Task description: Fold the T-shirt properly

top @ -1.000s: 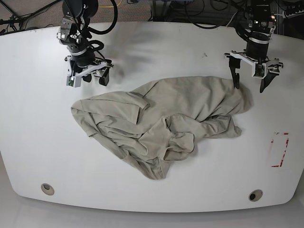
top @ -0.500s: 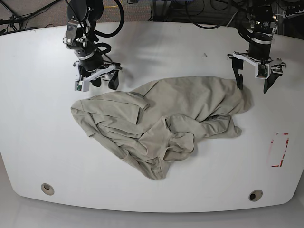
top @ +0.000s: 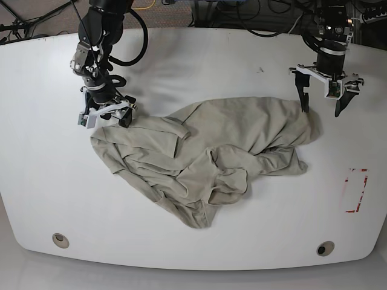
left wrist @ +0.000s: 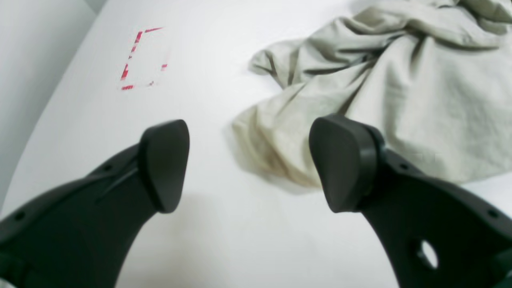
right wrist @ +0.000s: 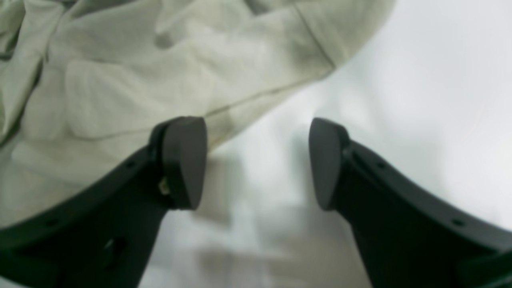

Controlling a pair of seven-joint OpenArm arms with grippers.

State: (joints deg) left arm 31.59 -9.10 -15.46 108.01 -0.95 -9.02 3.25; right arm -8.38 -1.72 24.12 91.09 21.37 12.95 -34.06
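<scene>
A crumpled T-shirt (top: 211, 154) lies mid-frame on the white bench (top: 48, 181). Both grippers, left (top: 321, 99) and right (top: 107, 116), hover beside its upper edges, fingers open and empty.

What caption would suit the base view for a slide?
Two open grippers, left gripper and right gripper, poised at opposite edges of a crumpled T-shirt.

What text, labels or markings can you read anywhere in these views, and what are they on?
No readable words or numbers in any view.
T-shirt: plain khaki-beige, no print; no collar label shows.
Table: only a red-and-white dashed rectangle outline near its edge, a marking without text.
Left gripper and right gripper: no legible markings.
</scene>
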